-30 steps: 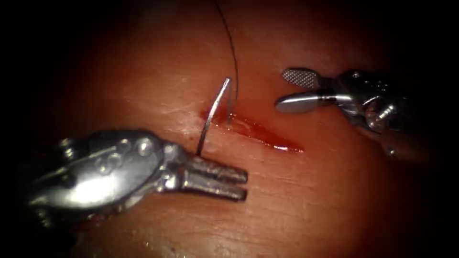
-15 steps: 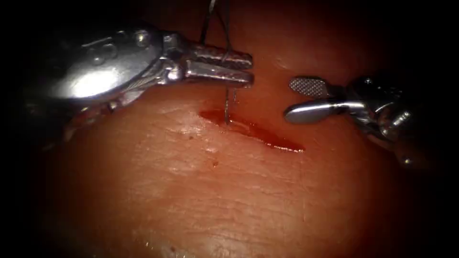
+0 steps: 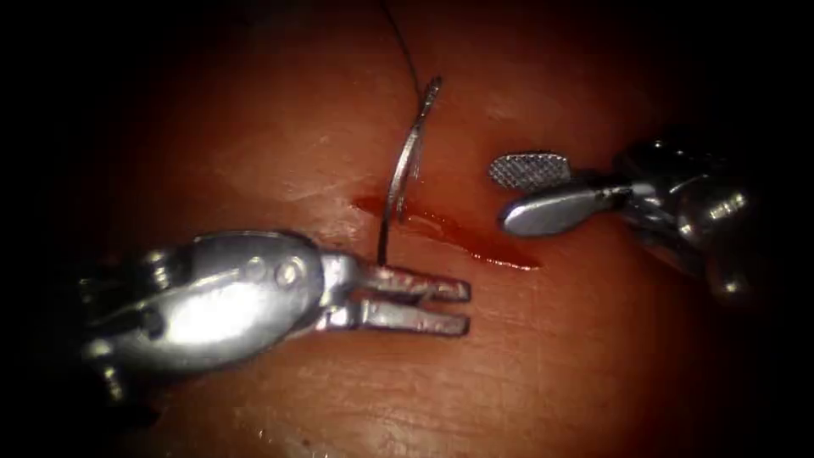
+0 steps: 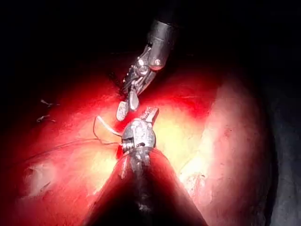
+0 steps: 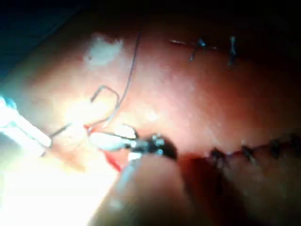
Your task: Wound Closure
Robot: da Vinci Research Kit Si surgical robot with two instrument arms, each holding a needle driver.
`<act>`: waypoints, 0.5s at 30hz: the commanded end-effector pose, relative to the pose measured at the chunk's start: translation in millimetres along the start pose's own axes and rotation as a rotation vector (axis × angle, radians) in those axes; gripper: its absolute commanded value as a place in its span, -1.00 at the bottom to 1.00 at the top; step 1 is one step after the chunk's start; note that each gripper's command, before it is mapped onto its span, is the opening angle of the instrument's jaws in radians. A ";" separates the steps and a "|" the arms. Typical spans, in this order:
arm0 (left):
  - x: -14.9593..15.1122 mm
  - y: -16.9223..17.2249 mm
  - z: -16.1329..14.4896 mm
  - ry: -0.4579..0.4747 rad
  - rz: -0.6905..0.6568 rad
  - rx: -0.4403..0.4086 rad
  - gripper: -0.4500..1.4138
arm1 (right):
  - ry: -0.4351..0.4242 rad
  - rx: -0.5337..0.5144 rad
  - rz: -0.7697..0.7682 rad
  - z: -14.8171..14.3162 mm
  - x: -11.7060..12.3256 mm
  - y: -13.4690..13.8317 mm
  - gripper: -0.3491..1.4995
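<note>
Endoscope view: light falls from the front onto the middle of the reddish, glistening pork tissue [image 3: 509, 356], and the edges fade into a heavy black vignette. Bright glare sits on the rounded steel body of the left gripper [image 3: 462, 305], and small wet highlights shine along the red fluid in the cut [image 3: 475, 242]. Left wrist view: a harsh hotspot at the centre, darkness around. Right wrist view: soft blur throughout, with a washed-out white glare at one side.
</note>
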 end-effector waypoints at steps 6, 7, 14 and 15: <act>-0.2 -0.1 0.7 0.045 0.006 -0.013 -1.00 | 0.071 -0.020 0.015 1.1 0.2 1.5 0.02; -0.3 0.0 0.7 0.060 0.008 -0.016 -1.00 | 0.087 -0.009 0.027 0.8 0.5 1.7 0.02; -1.6 -0.7 0.6 0.081 0.026 -0.028 -1.00 | 0.099 0.004 0.031 0.2 0.5 1.9 0.02; -1.7 -0.7 0.4 0.081 0.027 -0.030 -1.00 | 0.097 0.003 0.032 0.1 0.5 1.7 0.02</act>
